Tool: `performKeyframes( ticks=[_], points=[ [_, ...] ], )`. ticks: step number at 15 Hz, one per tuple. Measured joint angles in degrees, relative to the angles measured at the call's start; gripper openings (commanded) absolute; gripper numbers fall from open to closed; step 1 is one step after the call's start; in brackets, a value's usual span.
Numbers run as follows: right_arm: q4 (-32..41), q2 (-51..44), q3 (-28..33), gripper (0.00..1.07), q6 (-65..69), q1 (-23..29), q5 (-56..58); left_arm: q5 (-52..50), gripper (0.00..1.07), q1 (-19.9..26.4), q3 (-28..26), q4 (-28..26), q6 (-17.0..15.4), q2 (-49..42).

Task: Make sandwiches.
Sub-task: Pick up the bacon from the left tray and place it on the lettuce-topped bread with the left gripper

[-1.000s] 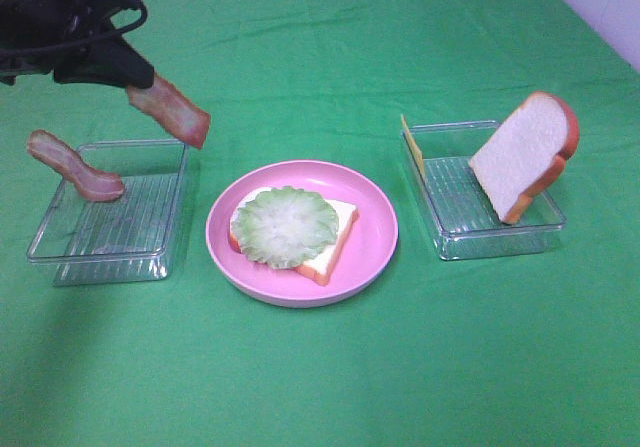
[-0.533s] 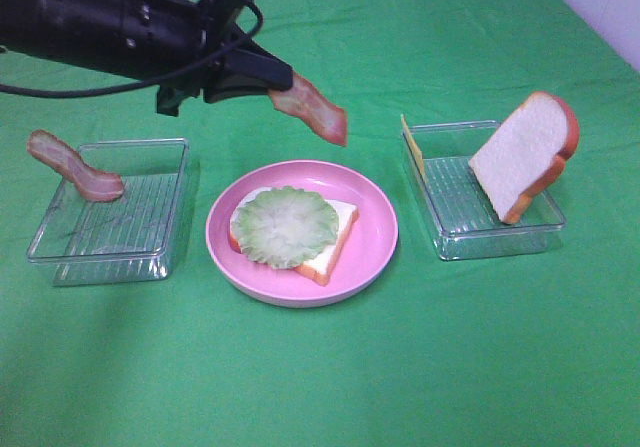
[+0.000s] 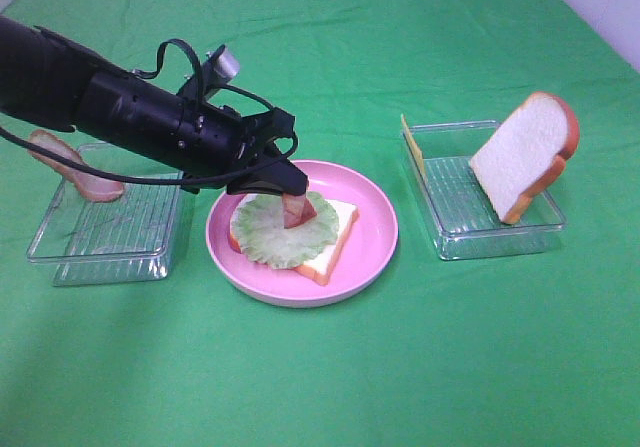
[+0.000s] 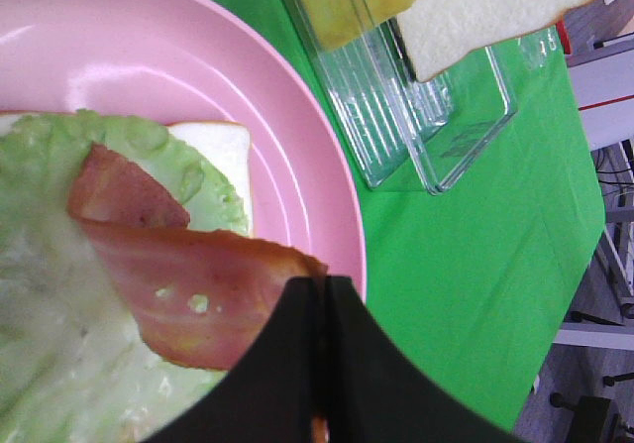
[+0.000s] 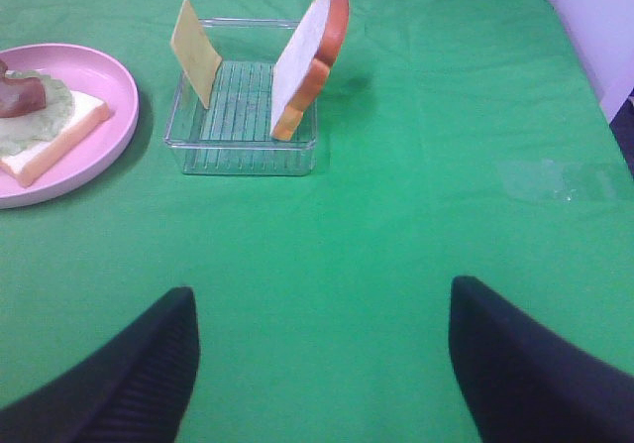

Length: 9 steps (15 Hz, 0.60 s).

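On the pink plate point(image 3: 378, 235) at the middle of the green cloth point(image 3: 320, 387), the sandwich in progress is 1 white bread slice point(image 3: 338, 229) with a round lettuce leaf point(image 3: 262, 235) on top, and the left gripper point(image 3: 291, 189) now holds a bacon strip point(image 3: 298, 210) down onto that leaf. The left wrist view shows the 2 black jaws pressed together on one end of the strip, whose free end is folded over and lies on the lettuce. 1 second ago this gripper hung high over the left tray point(image 3: 110, 239) with the same strip dangling from it; half a second ago it was carrying the strip across, above the plate's far edge; now the arm stretches in from the left and the strip touches the leaf. Nothing else has shifted: a 2nd bacon strip point(image 3: 98, 185) still leans over the left tray's far rim, partly hidden behind the arm, and in the right tray point(image 3: 480, 235) the upright bread slice point(image 3: 522, 152) and the thin yellow cheese slice point(image 3: 412, 145) stand where they did. The right gripper point(image 5: 322, 286) shows only in its own wrist view, its fingers point(image 5: 149, 364) spread wide apart over bare cloth, holding nothing, well apart from the plate.
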<state>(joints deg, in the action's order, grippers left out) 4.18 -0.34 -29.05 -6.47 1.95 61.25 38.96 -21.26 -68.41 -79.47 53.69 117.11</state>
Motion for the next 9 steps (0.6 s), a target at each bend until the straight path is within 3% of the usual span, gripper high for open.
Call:
performKeyframes(
  ticks=[2,4,6,9],
  points=[
    [0.0,0.0,0.0,0.68,0.0,0.0,0.0,0.9,0.0,0.0,0.0,-1.3,-1.1,0.0],
    [0.0,0.0,0.0,0.68,0.0,0.0,0.0,3.6,0.0,0.0,0.0,-6.1,-1.1,0.0],
    [0.0,0.0,0.0,0.68,0.0,0.0,0.0,5.6,0.0,-0.2,0.0,-9.9,-0.1,0.0],
    [0.0,0.0,0.0,0.68,0.0,0.0,0.0,5.6,0.0,-1.8,0.0,-11.4,1.3,0.0]
  ],
)
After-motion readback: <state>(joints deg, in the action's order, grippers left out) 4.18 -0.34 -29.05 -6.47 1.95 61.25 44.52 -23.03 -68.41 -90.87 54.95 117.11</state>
